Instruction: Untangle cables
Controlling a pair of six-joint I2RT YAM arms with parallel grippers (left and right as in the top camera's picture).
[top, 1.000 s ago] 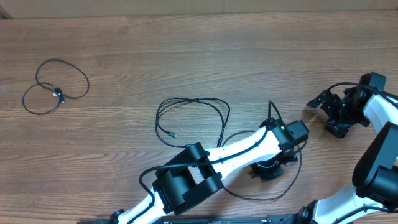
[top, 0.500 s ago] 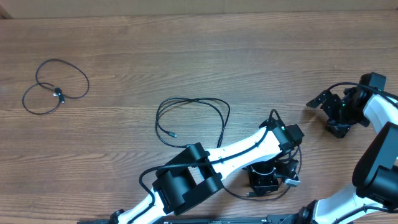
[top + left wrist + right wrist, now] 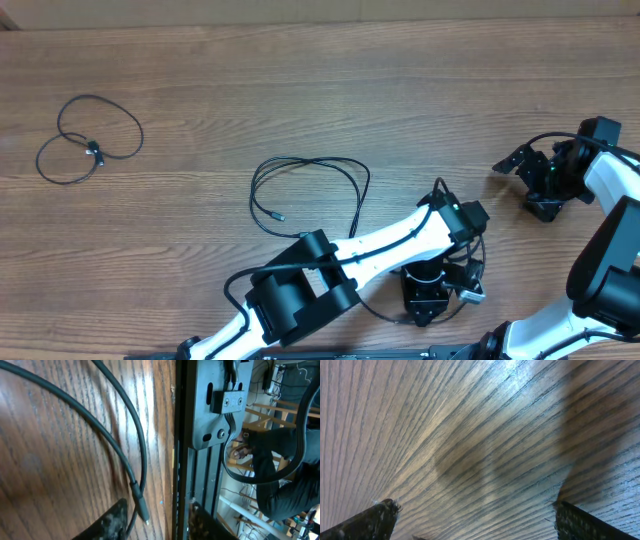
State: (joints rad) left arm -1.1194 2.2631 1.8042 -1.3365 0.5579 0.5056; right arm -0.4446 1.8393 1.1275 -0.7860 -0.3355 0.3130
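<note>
So the left gripper [image 3: 157, 521] has its jaws parted, with the plug end [image 3: 142, 510] of the long cable [image 3: 310, 161] lying loose between them. I'd lift straight up so nothing snags. The right gripper [image 3: 475, 515], well off beside it, gapes empty.

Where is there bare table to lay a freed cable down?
Bare table spans the far edge, and the stretch between the small looped cable and the larger cable mid-table. Another patch lies between that cable and the right end effector. Crowded: the near edge, where the left arm overlies cable loops.
</note>
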